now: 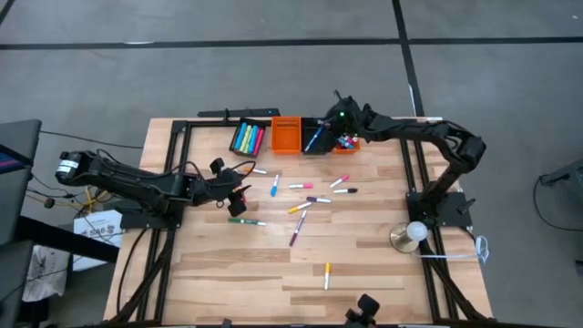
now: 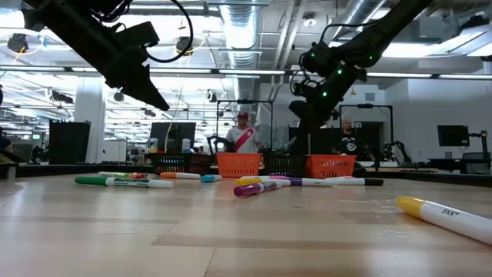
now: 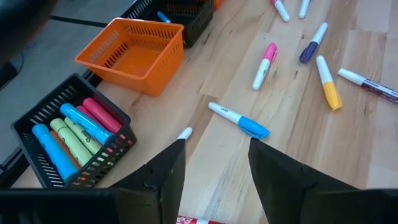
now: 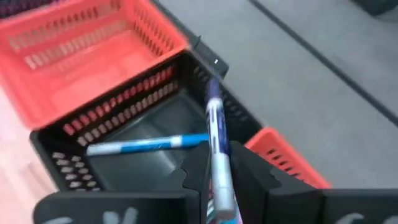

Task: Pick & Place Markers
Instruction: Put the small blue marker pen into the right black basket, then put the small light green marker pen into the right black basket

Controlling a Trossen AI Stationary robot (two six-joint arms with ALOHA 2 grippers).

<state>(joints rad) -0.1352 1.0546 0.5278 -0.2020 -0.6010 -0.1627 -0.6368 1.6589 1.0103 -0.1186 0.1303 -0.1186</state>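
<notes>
Several markers (image 1: 301,208) in pink, blue, purple, yellow and green lie scattered flat on the wooden table. My right gripper (image 4: 217,158) is shut on a white marker with a purple-blue cap (image 4: 215,124). It is above the middle black bin (image 4: 143,134), where a blue marker (image 4: 146,145) lies. It also shows at the table's far side in the high view (image 1: 333,119). My left gripper (image 3: 217,146) is open and empty above the table's left part (image 1: 239,195). A blue-capped marker (image 3: 239,121) lies just ahead of its fingers. My right gripper pinches the marker's white barrel (image 4: 219,163) between its two fingers. The marker runs along the fingers, and its capped end (image 4: 213,102) sticks out past the fingertips over the black bin. It is lifted clear of the bin and the table.
Four small bins stand in a row at the far edge: a black one full of markers (image 1: 247,137), an orange one (image 1: 286,134), the middle black one (image 1: 317,137), and an orange one holding markers (image 1: 347,141). A yellow marker (image 1: 327,273) lies near the front edge. A round lamp-like object (image 1: 412,235) stands at right.
</notes>
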